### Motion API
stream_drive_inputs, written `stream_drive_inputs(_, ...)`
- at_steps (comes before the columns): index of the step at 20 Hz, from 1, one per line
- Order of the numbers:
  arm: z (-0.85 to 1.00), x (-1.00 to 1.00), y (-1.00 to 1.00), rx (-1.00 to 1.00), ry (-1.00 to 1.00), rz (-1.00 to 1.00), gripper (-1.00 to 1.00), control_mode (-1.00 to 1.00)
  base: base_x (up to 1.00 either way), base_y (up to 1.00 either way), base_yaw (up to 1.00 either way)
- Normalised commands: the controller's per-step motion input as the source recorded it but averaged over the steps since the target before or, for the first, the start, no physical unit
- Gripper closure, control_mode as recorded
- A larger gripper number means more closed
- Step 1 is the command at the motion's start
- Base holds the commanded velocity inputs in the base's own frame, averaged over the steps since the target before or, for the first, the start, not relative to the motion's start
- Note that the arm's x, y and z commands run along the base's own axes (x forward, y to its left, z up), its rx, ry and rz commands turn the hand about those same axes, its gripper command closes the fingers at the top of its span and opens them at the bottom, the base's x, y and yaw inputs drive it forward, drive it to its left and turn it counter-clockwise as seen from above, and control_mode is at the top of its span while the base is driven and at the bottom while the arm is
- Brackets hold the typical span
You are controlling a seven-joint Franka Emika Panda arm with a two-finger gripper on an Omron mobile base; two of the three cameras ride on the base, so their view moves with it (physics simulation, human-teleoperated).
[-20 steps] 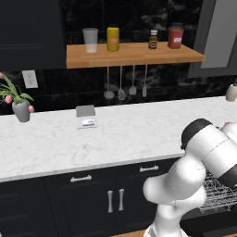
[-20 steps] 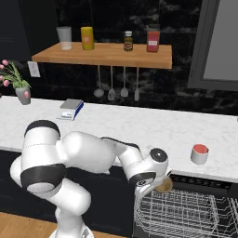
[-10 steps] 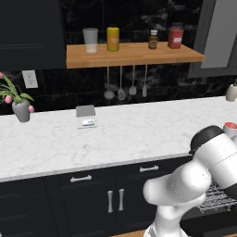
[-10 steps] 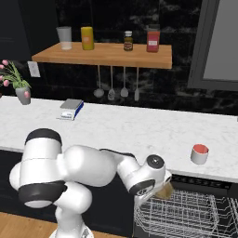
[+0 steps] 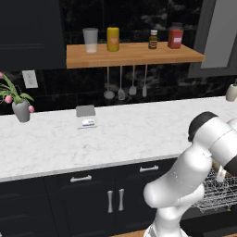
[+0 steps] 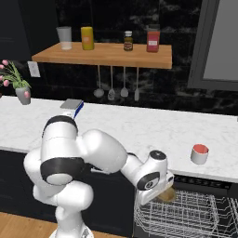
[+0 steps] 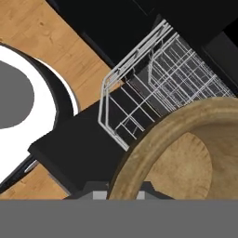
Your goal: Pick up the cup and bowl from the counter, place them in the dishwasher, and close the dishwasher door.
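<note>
Hiding its fingertips, the claw (image 6: 163,191) grips the wooden bowl (image 7: 186,153) over the rack (image 6: 195,216).

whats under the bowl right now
Under the wooden bowl, which the gripper holds, lies the pulled-out wire rack with the open dishwasher door below it. The bowl itself hides the rack section directly beneath it.

Both base cams sat behind the arm, left and right, facing forward and down; they shared the counter (image 5: 115,134), wall shelf (image 6: 107,55) and dishwasher rack (image 6: 186,214). Hand cam looked steeply down, close over that rack (image 7: 153,83).
</note>
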Motion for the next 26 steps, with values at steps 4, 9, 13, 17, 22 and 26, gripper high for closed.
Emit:
stream_drive_inputs(4,-0.02,0.29,-0.41,0.2,0.09,-0.09,1.0,-1.0,0.0,0.0,0.0)
stream_drive_inputs(9,0.0,0.02,-0.58,0.3,0.0,-0.04,1.0,-1.0,0.0,0.0,0.0)
stream_drive_inputs(13,0.0,0.0,-0.32,0.19,0.0,0.0,1.0,-1.0,0.0,0.0,0.0)
stream_drive_inputs(17,0.0,0.0,-0.35,0.19,0.0,-0.02,1.0,-1.0,0.0,0.0,0.0)
stream_drive_inputs(22,0.0,0.0,-0.09,0.04,-0.01,0.0,1.0,-1.0,0.0,0.0,0.0)
stream_drive_inputs(26,0.0,0.0,0.0,0.0,-0.04,0.01,1.0,-1.0,0.0,0.0,0.0)
